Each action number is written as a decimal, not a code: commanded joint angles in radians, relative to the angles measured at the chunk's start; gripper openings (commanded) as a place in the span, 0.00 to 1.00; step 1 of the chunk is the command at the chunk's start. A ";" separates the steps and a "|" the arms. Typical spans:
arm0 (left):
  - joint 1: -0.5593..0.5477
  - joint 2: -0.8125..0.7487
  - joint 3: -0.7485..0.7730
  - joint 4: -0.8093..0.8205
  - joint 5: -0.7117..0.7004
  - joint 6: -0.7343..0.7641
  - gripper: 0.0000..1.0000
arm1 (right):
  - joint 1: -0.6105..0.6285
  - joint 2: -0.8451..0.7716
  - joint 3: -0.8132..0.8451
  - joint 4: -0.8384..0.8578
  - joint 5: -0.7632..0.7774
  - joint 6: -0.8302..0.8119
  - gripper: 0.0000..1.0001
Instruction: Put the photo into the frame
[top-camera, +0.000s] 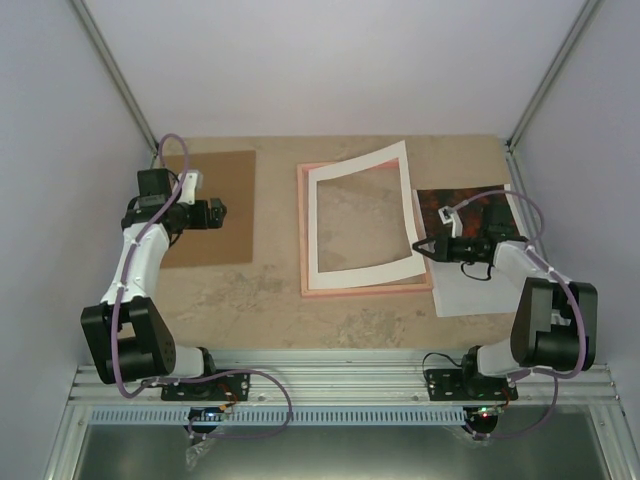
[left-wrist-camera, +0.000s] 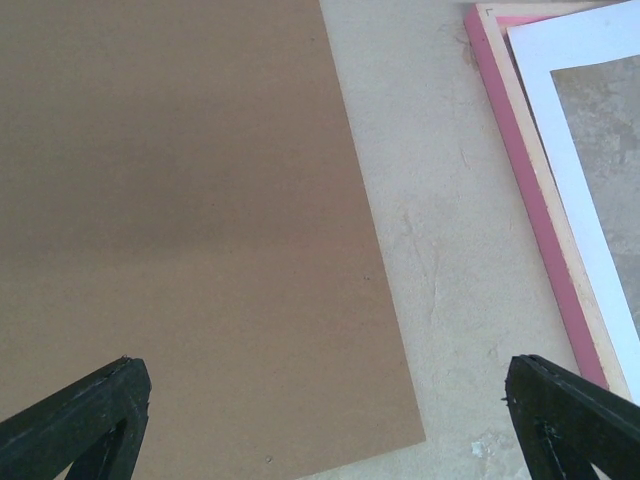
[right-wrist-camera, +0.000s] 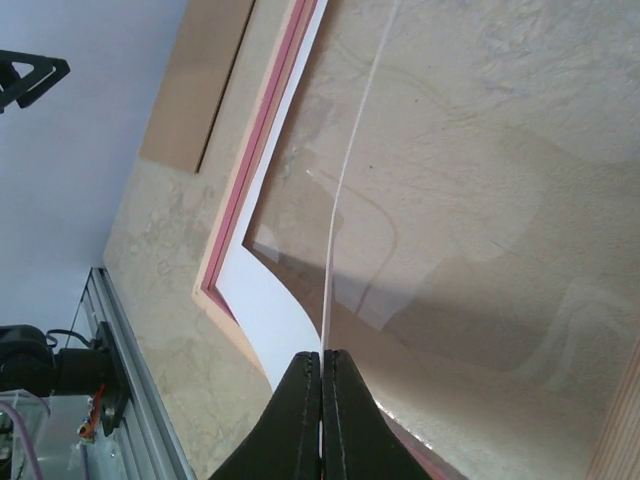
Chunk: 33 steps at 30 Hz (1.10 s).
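The photo (top-camera: 437, 207) lay face up on the surface (top-camera: 270, 310) just to the right of the frame (top-camera: 304, 230), partly under the right arm and not yet inside it. Its long axis ran from the far side toward the arm bases, skewed a little. The dark red-orange end pointed away and the pale, misty end pointed toward the near edge, so it sat roughly in line with the frame's right side. The frame rested flat in the middle of the surface with the white mat (top-camera: 360, 272) lying askew across it. The right hand (top-camera: 421, 245) had its fingers pressed together on the mat's right edge, and that edge rose off the pane while the left part rested low against the frame. The step in hand looked like laying the mat into the frame. Doing it well probably called for keeping the pinch near the edge, lowering it gently so the thin sheet bowed rather than creased, and keeping it clear of the photo lying right beside the hand. A drag across the print could shift or scuff it. Farther out, the left hand (top-camera: 215, 212) hovered with its fingers spread wide and holding nothing, above the right part of the brown backing board (top-camera: 230, 240), which lay flat well to the left of the frame.
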 joint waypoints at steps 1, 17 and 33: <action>0.004 0.009 0.018 0.006 0.022 -0.005 0.99 | -0.006 0.049 0.008 0.002 -0.030 0.020 0.00; 0.004 0.033 0.021 0.008 0.035 -0.002 0.99 | 0.003 0.229 0.082 -0.065 -0.043 -0.136 0.00; 0.004 0.053 0.030 0.011 0.039 0.001 0.99 | 0.036 0.299 0.126 -0.060 -0.035 -0.199 0.01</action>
